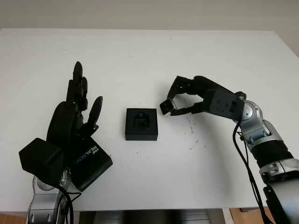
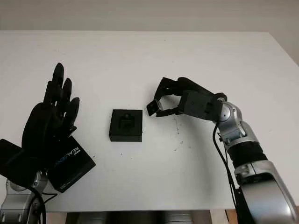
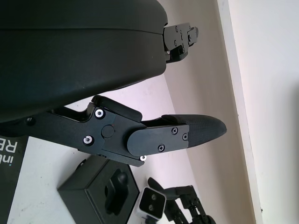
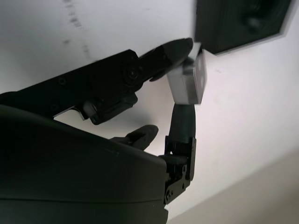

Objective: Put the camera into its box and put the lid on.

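Note:
The open black box (image 1: pixel 141 124) with its moulded foam insert sits at the middle of the white table (image 1: pixel 149 51). Just right of it, a little above the table, my right hand (image 1: pixel 174 103) is shut on the small silver camera (image 1: pixel 166 107), also seen pinched between fingertips as the camera (image 4: pixel 188 83) near the box corner (image 4: pixel 238 21). The black lid (image 1: pixel 88 161) printed REALSENSE lies at the front left, partly under my left hand (image 1: pixel 77 105), which is open and raised above it.
A few small dark marks (image 1: pixel 191 130) dot the table right of the box. The table's front edge (image 1: pixel 163 208) runs close in front of the lid, and free surface stretches across the far half.

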Robot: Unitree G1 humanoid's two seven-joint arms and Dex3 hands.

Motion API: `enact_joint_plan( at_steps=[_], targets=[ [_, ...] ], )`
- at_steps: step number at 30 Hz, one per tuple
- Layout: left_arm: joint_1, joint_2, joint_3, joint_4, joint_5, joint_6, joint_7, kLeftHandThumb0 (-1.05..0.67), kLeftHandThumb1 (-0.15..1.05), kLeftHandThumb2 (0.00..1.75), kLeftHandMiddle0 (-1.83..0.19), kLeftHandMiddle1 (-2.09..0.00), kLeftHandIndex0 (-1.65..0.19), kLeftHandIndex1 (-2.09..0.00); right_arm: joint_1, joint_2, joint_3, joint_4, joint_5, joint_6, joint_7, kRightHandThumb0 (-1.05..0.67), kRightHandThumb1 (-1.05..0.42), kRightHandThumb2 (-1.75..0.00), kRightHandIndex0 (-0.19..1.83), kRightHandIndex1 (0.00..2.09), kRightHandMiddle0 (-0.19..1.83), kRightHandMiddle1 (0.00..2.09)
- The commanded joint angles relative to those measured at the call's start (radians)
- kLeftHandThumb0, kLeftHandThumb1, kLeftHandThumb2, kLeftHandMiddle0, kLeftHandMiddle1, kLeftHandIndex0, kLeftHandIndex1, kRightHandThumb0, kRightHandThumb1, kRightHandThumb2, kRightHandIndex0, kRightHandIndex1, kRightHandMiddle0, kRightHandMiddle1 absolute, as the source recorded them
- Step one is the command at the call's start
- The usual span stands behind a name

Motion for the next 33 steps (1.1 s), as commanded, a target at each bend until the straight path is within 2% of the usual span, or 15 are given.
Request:
enact_joint_plan(
  at_steps=[1, 7, 15, 23, 28, 33],
  targets=[
    [0.012, 0.005, 0.005, -0.022, -0.002, 0.003, -0.001, -0.66, 1.05, 0.51, 0.16, -0.05, 0.18, -0.05, 0.036, 0.03, -0.04, -0.074, 0.044, 0.052, -0.012, -0.53, -1.01, -0.05, 0.43, 0.24, 0.45, 1.75],
    [0.007, 0.015, 0.011, -0.015, -0.007, 0.001, -0.015, -0.64, 1.05, 0.51, 0.15, -0.06, 0.18, -0.05, 0.13, 0.13, -0.13, -0.256, 0.211, 0.244, -0.023, -0.49, -1.02, -0.06, 0.37, 0.22, 0.41, 1.74],
    [0.002, 0.029, 0.02, -0.021, -0.017, 0.023, -0.022, -0.66, 1.05, 0.49, 0.15, -0.05, 0.17, -0.06, 0.191, 0.225, -0.177, -0.338, 0.294, 0.307, -0.083, -0.48, -1.01, -0.05, 0.38, 0.24, 0.45, 1.72],
    [0.0, 0.046, 0.03, -0.029, -0.02, 0.032, -0.031, -0.66, 1.05, 0.5, 0.15, -0.05, 0.17, -0.06, 0.265, 0.306, -0.179, -0.382, 0.338, 0.295, -0.111, -0.48, -1.03, -0.06, 0.35, 0.25, 0.42, 1.71],
    [-0.002, 0.047, 0.031, -0.026, -0.019, 0.029, -0.036, -0.66, 1.05, 0.5, 0.15, -0.05, 0.17, -0.06, 0.316, 0.378, -0.15, -0.376, 0.328, 0.252, -0.149, -0.49, -1.02, -0.05, 0.32, 0.24, 0.43, 1.74],
    [-0.004, 0.047, 0.032, -0.028, -0.022, 0.029, -0.039, -0.65, 1.05, 0.5, 0.15, -0.05, 0.17, -0.05, 0.347, 0.406, -0.111, -0.357, 0.28, 0.201, -0.168, -0.52, -1.02, -0.05, 0.28, 0.21, 0.42, 1.73]
  ],
)
